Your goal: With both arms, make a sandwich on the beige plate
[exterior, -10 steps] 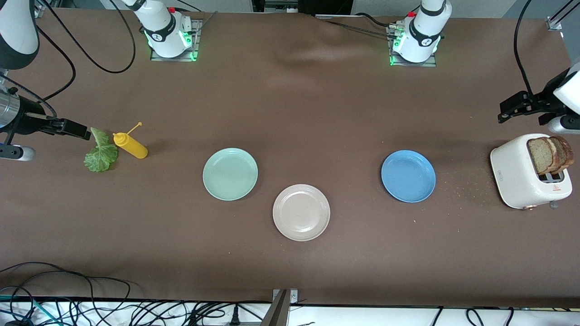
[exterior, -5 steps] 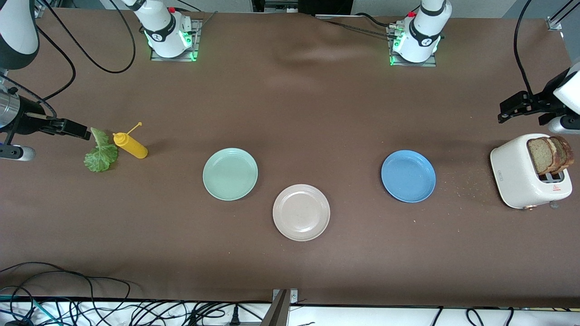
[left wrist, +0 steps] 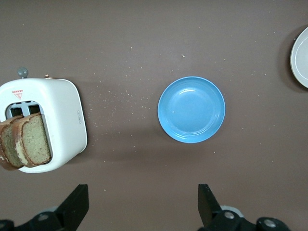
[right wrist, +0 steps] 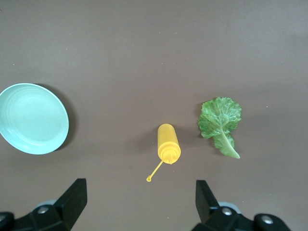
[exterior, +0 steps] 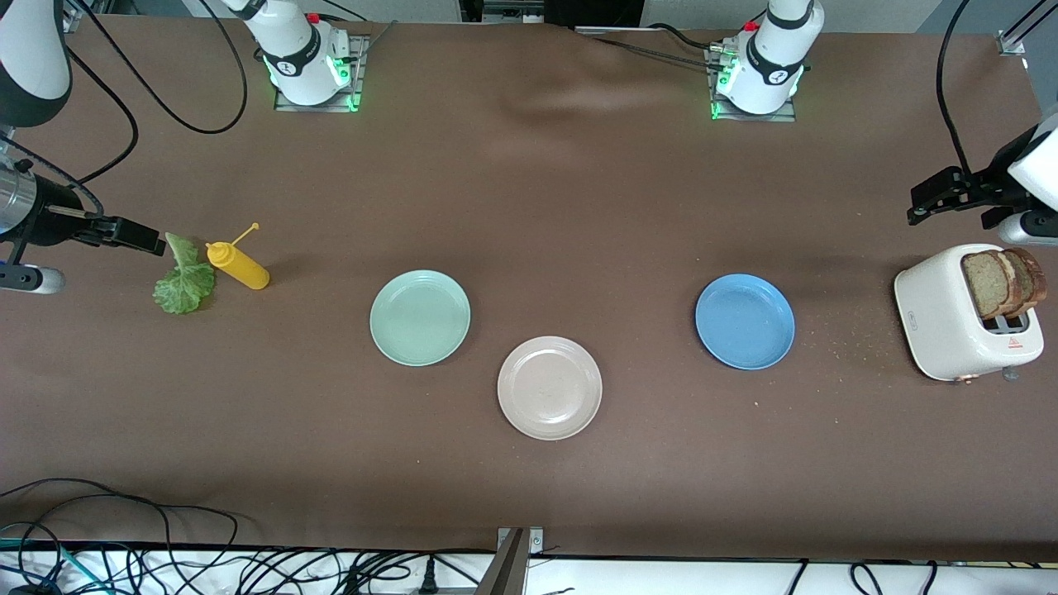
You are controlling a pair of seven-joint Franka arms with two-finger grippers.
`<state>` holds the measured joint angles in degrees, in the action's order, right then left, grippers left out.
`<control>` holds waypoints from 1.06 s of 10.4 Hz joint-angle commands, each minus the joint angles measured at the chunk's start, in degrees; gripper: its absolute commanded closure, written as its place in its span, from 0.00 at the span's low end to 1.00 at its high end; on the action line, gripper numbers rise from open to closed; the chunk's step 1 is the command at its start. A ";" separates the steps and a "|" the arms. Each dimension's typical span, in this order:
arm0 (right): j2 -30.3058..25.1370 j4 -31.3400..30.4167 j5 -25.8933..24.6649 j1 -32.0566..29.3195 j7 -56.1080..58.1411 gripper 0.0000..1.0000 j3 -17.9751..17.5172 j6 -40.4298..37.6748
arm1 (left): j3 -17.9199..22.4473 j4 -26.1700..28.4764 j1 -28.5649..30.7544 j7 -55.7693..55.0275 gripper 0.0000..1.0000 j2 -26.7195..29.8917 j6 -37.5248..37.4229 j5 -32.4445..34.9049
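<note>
Three round plates with raised rims lie on the brown desk, none carrying anything: the beige plate (exterior: 550, 387), pale pinkish and faintly speckled, sits nearest the front camera at mid-desk; the mint-green plate (exterior: 420, 317) lies just beside it toward the right arm's end and slightly farther from the camera; the blue plate (exterior: 745, 321), glossy, lies apart toward the left arm's end. The white toaster (exterior: 963, 314), a smooth box with rounded corners, stands at the left arm's end of the desk with two bread slices (exterior: 1003, 283) upright in its slots, brown and grainy with darker crusts, their upper halves sticking out. Fine crumbs (exterior: 843, 339) speckle the desk between toaster and blue plate. At the right arm's end a crinkly green lettuce leaf (exterior: 183, 277) lies flat, pale stem pointing away from the front camera; just beside it a yellow squeeze bottle (exterior: 238, 264) lies on its side, its thin cap tether sticking out from the nozzle. Left gripper (exterior: 938, 196): jaws spread wide, holding nothing, touching nothing, in the air over bare desk next to the toaster. Right gripper (exterior: 136, 236): jaws spread wide, likewise holding nothing, over the desk close by the lettuce stem; it does not touch the leaf. The sandwich is unassembled: bread in toaster, leaf on desk.
</note>
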<state>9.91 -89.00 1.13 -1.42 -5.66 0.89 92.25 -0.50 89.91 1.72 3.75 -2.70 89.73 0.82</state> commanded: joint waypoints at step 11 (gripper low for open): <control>0.46 1.19 0.18 -0.52 0.38 0.00 -0.37 -0.58 | 0.93 -1.58 1.87 0.56 0.00 -4.40 -1.14 0.59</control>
<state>9.92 -89.00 1.14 -1.41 -5.66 0.89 92.24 0.00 89.95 2.00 3.68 -3.96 89.65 0.86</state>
